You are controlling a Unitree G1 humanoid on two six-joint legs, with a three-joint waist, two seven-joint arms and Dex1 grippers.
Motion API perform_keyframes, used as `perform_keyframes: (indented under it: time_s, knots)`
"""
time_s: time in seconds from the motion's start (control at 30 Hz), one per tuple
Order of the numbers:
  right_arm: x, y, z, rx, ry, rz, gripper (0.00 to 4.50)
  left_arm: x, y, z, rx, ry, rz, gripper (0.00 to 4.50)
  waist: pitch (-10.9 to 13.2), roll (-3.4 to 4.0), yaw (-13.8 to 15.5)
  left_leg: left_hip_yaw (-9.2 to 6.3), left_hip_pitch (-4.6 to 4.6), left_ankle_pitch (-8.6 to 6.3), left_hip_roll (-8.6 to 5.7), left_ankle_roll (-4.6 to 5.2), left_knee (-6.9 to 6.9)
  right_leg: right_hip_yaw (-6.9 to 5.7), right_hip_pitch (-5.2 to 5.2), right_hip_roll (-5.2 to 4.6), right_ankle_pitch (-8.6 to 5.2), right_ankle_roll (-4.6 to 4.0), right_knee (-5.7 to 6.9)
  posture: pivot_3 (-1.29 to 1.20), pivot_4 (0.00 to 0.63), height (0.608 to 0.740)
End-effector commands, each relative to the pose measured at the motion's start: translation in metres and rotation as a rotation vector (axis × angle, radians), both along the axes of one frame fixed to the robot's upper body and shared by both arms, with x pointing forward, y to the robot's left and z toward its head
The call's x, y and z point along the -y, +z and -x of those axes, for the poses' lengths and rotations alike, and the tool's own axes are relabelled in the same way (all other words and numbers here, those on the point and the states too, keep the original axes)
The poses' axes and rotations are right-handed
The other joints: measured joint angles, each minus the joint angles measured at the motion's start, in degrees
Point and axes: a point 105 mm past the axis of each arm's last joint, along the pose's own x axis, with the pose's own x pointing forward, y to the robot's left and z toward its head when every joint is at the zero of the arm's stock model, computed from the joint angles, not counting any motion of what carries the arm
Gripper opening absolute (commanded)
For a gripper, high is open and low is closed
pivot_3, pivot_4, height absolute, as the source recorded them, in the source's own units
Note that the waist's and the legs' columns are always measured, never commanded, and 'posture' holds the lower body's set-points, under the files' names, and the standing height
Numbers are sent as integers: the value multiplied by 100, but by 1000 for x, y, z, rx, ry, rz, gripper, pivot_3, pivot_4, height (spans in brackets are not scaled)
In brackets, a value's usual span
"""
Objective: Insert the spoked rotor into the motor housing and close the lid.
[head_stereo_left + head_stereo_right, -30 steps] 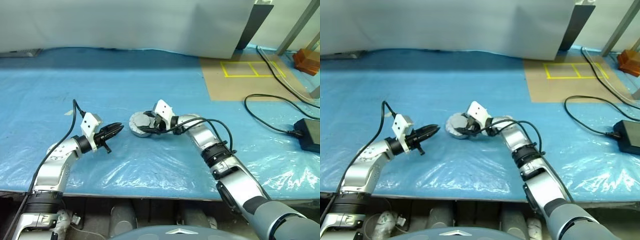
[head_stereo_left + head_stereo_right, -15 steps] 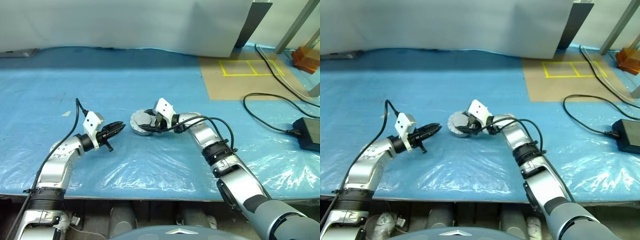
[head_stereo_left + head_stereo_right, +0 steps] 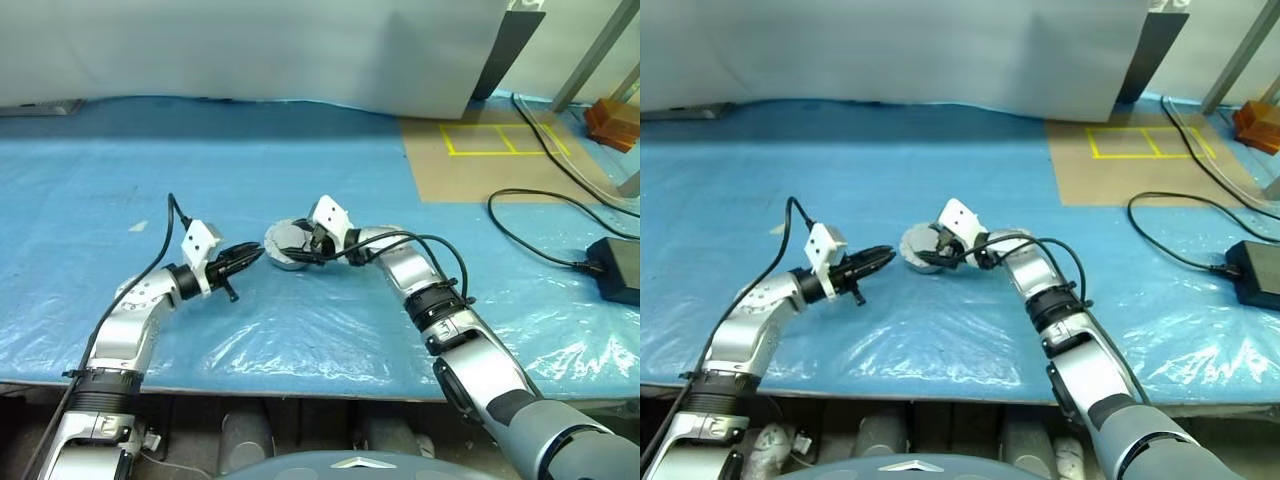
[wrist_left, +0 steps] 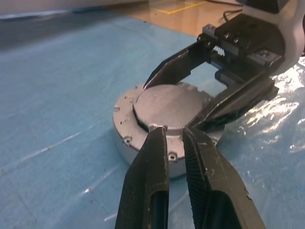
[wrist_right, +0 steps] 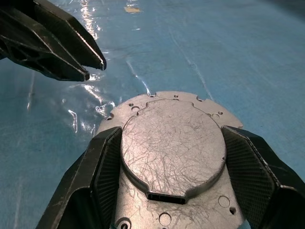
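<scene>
The motor housing [image 4: 138,143] is a squat grey metal cup on the blue sheet, in the middle of the table. The lid [image 5: 172,145] lies on top of it, plain face up. My right gripper [image 3: 293,246] reaches in from the right, shut on the lid with one finger on each side of the disc. My left gripper [image 3: 258,252] is shut and empty. It points level at the housing's left side, and its fingertips [image 4: 158,131] sit just short of the rim. The spoked rotor is out of view.
Crinkled blue plastic sheet [image 3: 300,340] covers the table to its front edge. A brown board with yellow tape squares [image 3: 500,150] lies at the back right. A black cable runs to a power brick [image 3: 615,268] at the right. A white panel [image 3: 250,50] stands behind.
My left gripper has moved to the right, closer to the housing. The right gripper has stayed on the lid.
</scene>
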Motion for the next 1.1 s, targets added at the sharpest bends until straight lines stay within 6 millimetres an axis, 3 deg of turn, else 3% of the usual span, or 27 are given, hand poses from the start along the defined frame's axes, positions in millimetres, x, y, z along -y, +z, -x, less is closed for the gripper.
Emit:
perform_keyframes:
  time_s: [0.03, 0.23, 0.5, 0.73, 1.1]
  knots:
    - [22, -48, 12, -131, -16, 151, 2922, 8, 6, -5, 30, -32, -4, 589, -1, 1, 6, 0, -1, 0, -1, 0, 0, 0, 0, 0, 0, 0, -1, 0, 150, 740]
    - [34, -49, -7, -104, -168, 178, 2922, 14, 10, -15, 61, -30, 8, 589, -1, 2, 1, 0, 0, 0, -2, -1, -7, -2, 0, 0, 1, 1, -5, 0, 150, 740]
    - [34, -57, 6, -153, -102, 193, 2922, 18, 4, -8, 54, -40, 8, 589, -2, 5, 48, 0, 5, -1, -2, 1, -6, -2, 7, -7, 0, 0, -5, 0, 150, 740]
    - [26, -37, 10, -228, -58, 87, 2922, 8, -15, -19, 28, 27, -84, 589, -4, 5, 114, 2, -8, 0, -4, 0, -15, -4, 10, -2, 1, 4, -44, 0, 150, 740]
    - [26, -42, 20, -239, -47, 97, 2922, 21, -18, -23, 22, -6, -52, 589, -5, 3, 124, 1, -5, -1, -3, -5, -59, -16, 8, 0, 14, 27, -62, 0, 150, 740]
